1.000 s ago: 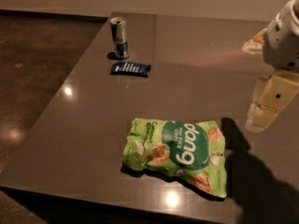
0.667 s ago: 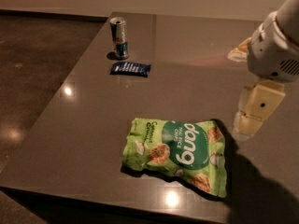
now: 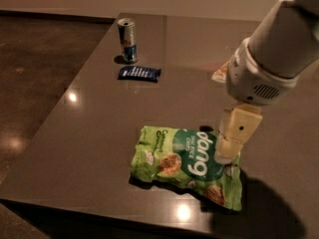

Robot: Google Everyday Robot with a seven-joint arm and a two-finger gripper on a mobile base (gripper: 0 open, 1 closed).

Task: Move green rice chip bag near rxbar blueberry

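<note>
The green rice chip bag [image 3: 184,163] lies flat on the dark table [image 3: 89,133] near its front edge, with the white "dang" lettering facing up. The rxbar blueberry [image 3: 139,73] is a small dark-blue wrapper lying flat further back and to the left, well apart from the bag. My gripper [image 3: 227,156] comes down from the upper right on a white arm and hangs over the right part of the bag, still well above its top surface.
An upright silver-blue drink can [image 3: 127,40] stands just behind the rxbar. My gripper's other finger is behind the arm, mostly hidden. The table's left edge drops to a dark floor [image 3: 40,73].
My arm and gripper have moved left and down, from beside the bag's right edge to over its right part. The bag, the bar and the can have not moved.
</note>
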